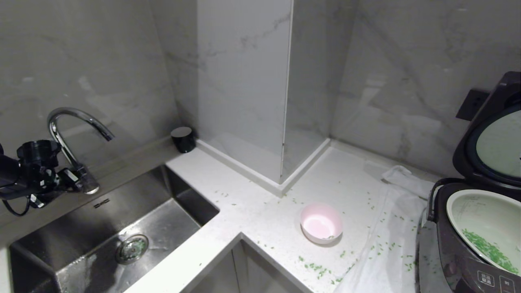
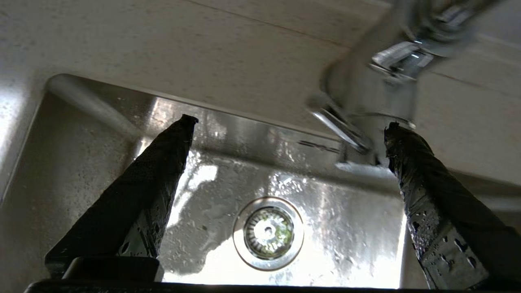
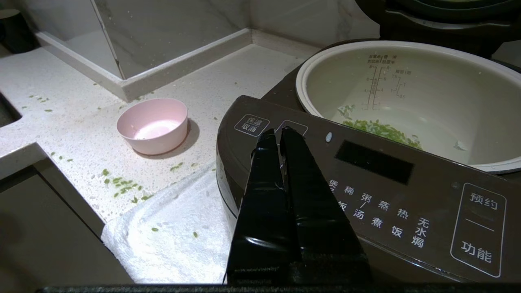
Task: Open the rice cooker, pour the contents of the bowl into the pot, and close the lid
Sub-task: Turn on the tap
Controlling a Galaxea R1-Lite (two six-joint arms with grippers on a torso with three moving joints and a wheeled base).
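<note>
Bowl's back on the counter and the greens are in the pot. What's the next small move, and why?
Probably swing the right gripper, shut by the cooker, up toward the raised lid. The bowl sits nearly empty, the green bits lie in the pot, and only closing the rice cooker remains.

A home kitchen; a white speckled counter wraps an inset stainless steel sink with a strainer drain and a curved chrome faucet; grey marble-look wall tiles rise behind, with a dark wall outlet; a rice cooker stands open on a white towel, beside a small pink bowl; green chopped bits lie scattered around; cabinet fronts sit below.
</note>
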